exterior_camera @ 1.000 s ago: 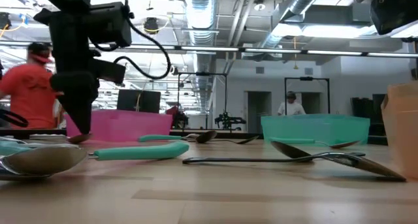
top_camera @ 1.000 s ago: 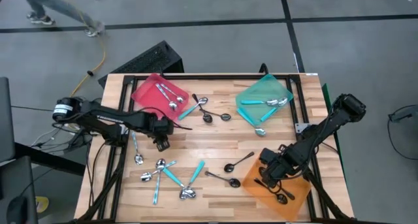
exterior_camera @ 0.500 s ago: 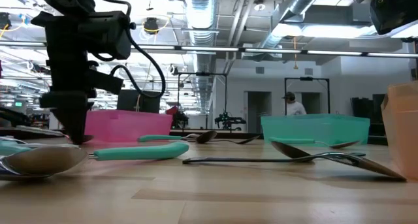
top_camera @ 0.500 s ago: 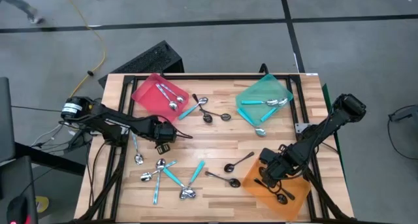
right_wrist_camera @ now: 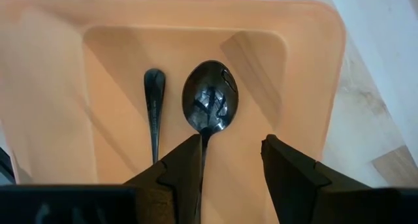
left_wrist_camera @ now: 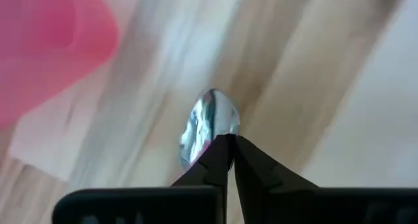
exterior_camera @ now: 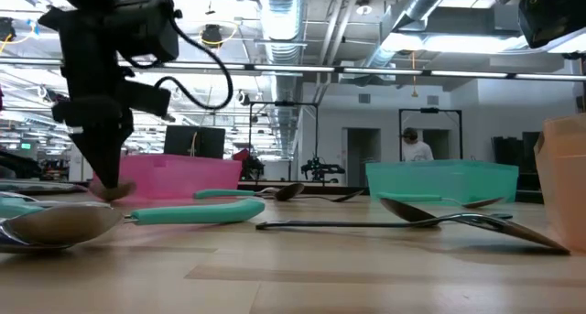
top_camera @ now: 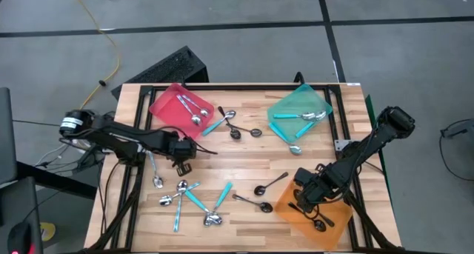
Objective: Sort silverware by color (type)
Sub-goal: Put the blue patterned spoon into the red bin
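Note:
My left gripper [top_camera: 183, 164] stands near the red tray [top_camera: 167, 106], pointing down and shut on a shiny silver spoon [left_wrist_camera: 209, 126]. That spoon's bowl shows just past the fingertips, and again close to the table in the low view [exterior_camera: 110, 193]. My right gripper [right_wrist_camera: 232, 162] hangs open over the orange tray [top_camera: 337, 202]. Below it in the tray lie two black spoons [right_wrist_camera: 210, 96]; it touches neither. More silver, teal-handled and black spoons [top_camera: 196, 198] lie loose on the wood. My left gripper pinches the silver spoon between its two fingertips [left_wrist_camera: 225, 152], right at the near end of the bowl [left_wrist_camera: 219, 136]. The fingers come from above, pointing steeply down. They hide the handle. I cannot tell whether the bowl rests on the table or is clear of it.
The teal tray [top_camera: 315, 98] at the far right holds teal-handled spoons; the red tray holds silver ones. Black spoons [top_camera: 270, 184] lie between the arms. A silver spoon [top_camera: 154, 171] lies left of my left gripper. People move in the room beyond.
My left gripper is almost where it was, beside the red tray. Its tip dipped to the table and came up slightly.

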